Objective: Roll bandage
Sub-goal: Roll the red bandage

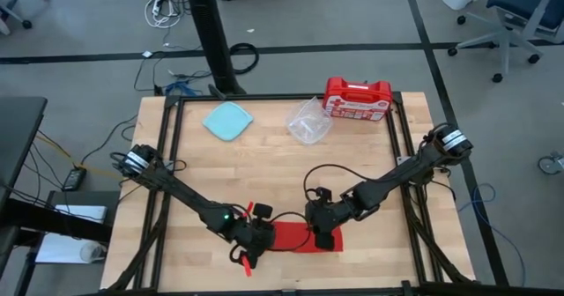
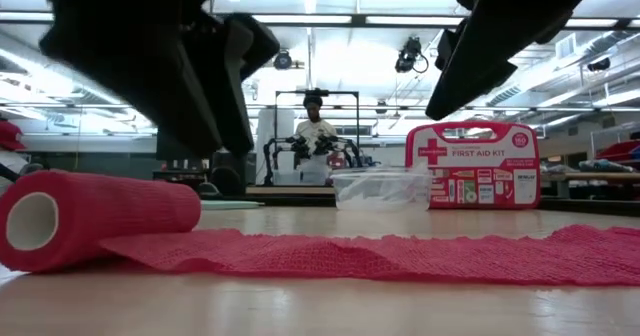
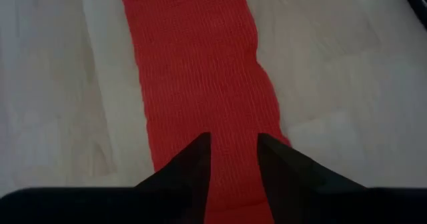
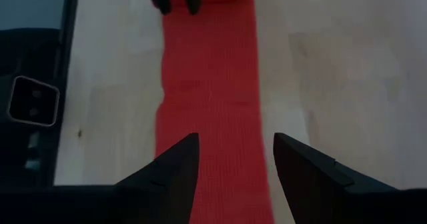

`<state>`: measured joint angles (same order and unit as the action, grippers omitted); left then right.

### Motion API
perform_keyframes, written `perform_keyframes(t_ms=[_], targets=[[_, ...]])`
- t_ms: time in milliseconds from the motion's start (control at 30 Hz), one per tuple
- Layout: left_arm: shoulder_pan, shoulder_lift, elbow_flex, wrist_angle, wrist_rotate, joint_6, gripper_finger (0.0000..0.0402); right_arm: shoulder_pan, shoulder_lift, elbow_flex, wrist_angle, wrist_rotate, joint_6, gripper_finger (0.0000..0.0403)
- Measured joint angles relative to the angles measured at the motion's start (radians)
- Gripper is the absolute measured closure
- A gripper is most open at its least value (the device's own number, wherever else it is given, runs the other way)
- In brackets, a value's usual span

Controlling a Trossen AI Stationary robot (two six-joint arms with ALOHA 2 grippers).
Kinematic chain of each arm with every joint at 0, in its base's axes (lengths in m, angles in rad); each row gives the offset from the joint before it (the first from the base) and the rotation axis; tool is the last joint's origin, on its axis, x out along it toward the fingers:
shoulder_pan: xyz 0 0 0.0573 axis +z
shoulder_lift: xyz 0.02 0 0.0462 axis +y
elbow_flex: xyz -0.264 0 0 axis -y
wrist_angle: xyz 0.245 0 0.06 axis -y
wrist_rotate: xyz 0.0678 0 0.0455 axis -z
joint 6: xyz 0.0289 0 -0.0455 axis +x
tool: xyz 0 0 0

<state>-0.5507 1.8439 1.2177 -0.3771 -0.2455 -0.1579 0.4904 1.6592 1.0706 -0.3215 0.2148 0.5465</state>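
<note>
The left gripper (image 1: 254, 237), fingers parted, hovers over the flat strip beside the rolled end of the red bandage (image 1: 295, 237) at the table's (image 1: 264, 168) near edge. The right gripper (image 1: 322, 232), parted too, hangs above the flat strip. Behind: an empty-looking clear container (image 1: 309, 121), then a closed first-aid kit (image 1: 357, 98).

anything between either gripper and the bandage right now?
Nothing visible. The left gripper sits over the flat strip beside the rolled end of the red bandage, and the right gripper over the strip too, fingers apart. The first aid kit, plastic container and blue cloth lie at the table's far edge.
</note>
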Motion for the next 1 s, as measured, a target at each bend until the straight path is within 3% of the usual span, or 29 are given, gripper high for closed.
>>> perform_keyframes(t_ms=[367, 1000], targets=[[-0.019, -0.001, 0.073, -0.323, 0.074, -0.16, 0.0275, 0.007, -0.013, 0.0, -0.104, 0.071, 0.011, 0.0211], [-0.052, -0.003, 0.071, -0.374, 0.069, -0.19, 0.0275, 0.057, -0.01, -0.026, -0.096, 0.097, 0.056, 0.0211]])
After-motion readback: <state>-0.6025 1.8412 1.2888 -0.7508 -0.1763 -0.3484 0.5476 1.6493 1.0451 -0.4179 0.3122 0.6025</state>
